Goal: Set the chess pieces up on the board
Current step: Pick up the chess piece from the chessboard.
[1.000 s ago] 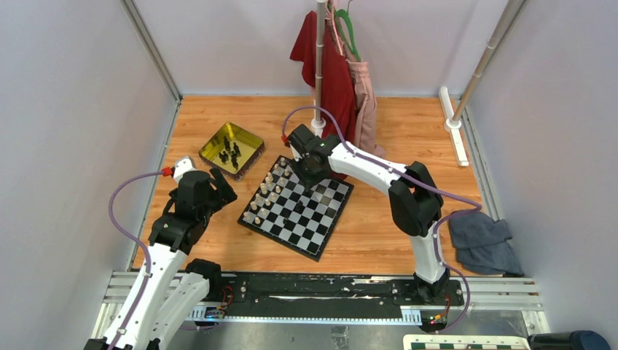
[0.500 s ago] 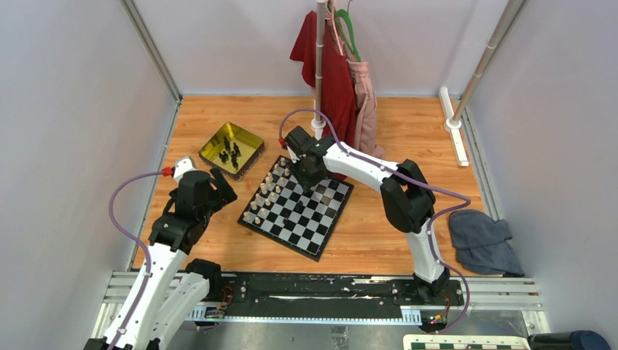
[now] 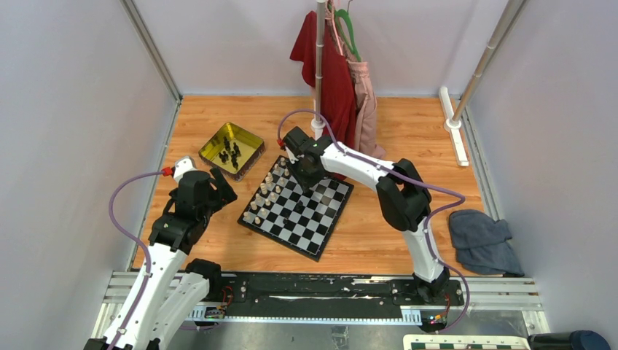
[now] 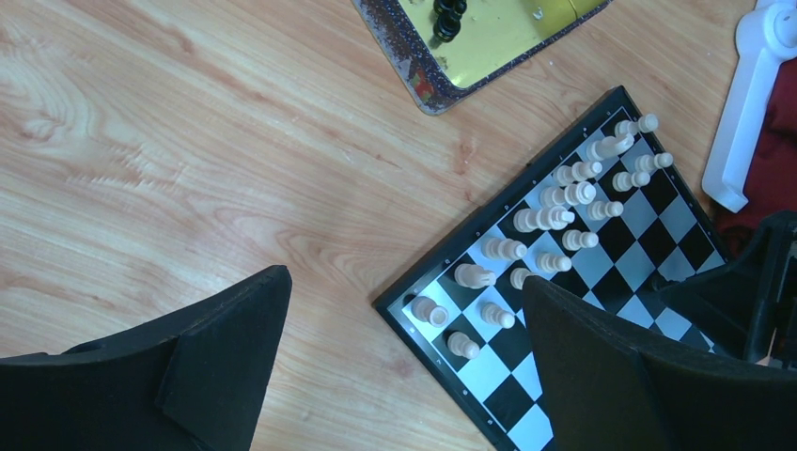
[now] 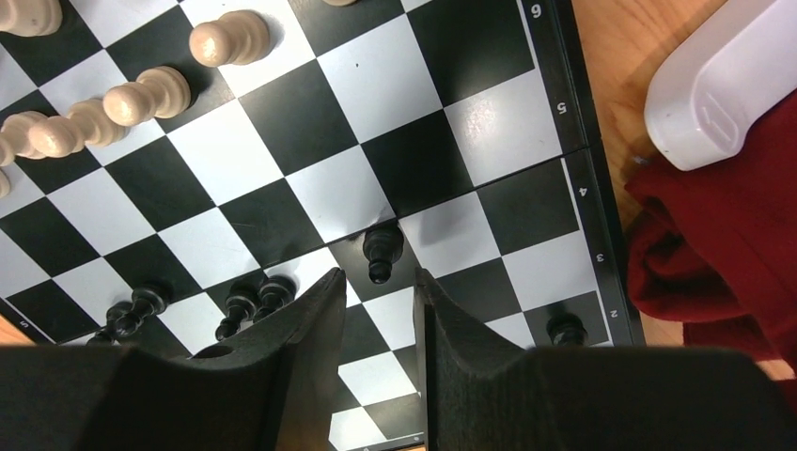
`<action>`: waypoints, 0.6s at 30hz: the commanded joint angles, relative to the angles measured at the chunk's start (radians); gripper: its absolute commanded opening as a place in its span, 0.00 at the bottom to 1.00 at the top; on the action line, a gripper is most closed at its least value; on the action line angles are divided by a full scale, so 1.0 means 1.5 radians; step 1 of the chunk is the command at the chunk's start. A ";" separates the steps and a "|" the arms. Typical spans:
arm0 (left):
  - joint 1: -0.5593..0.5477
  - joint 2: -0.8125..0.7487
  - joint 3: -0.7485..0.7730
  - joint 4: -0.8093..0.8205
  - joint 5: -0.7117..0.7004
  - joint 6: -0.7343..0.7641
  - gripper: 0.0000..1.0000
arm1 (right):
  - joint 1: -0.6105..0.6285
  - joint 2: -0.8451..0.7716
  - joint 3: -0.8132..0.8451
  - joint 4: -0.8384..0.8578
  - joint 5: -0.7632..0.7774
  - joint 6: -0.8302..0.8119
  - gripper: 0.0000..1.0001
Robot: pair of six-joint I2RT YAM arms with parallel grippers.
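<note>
The board (image 3: 315, 227) lies at mid table, with cream-white pieces (image 3: 266, 191) in two rows on its left side. In the right wrist view several black chess pieces stand on the board (image 5: 282, 122): one (image 5: 382, 246) just beyond my right gripper (image 5: 378, 274), others at the left (image 5: 254, 303) and right (image 5: 567, 329). The right gripper (image 3: 310, 182) is narrowly open with nothing between its fingers. More black pieces (image 3: 230, 152) lie in the gold tin tray (image 3: 202, 151). My left gripper (image 4: 404, 279) is wide open and empty over the wood by the board's near-left corner (image 4: 648, 211).
A clothes stand with red and pink garments (image 3: 337, 69) rises just behind the board; its white foot (image 5: 714, 94) and red cloth (image 5: 714, 235) lie next to the board's edge. A grey cloth (image 3: 481, 240) lies at the right. A white rail (image 3: 453, 131) is at the back right.
My right arm has lowered slightly over the board's far side. The left arm has not moved.
</note>
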State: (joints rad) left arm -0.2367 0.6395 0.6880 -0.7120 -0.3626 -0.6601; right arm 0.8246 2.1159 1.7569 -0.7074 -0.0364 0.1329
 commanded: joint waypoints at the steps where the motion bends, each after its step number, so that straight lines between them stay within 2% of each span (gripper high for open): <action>1: 0.004 0.001 -0.006 0.014 -0.002 0.013 1.00 | 0.007 0.023 0.018 -0.020 -0.007 -0.010 0.37; 18: 0.002 0.000 -0.008 0.017 -0.002 0.014 1.00 | 0.007 0.038 0.024 -0.020 -0.014 -0.011 0.28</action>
State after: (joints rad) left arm -0.2367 0.6395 0.6876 -0.7044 -0.3626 -0.6533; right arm 0.8246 2.1544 1.7588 -0.7078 -0.0452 0.1322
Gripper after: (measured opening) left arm 0.999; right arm 0.281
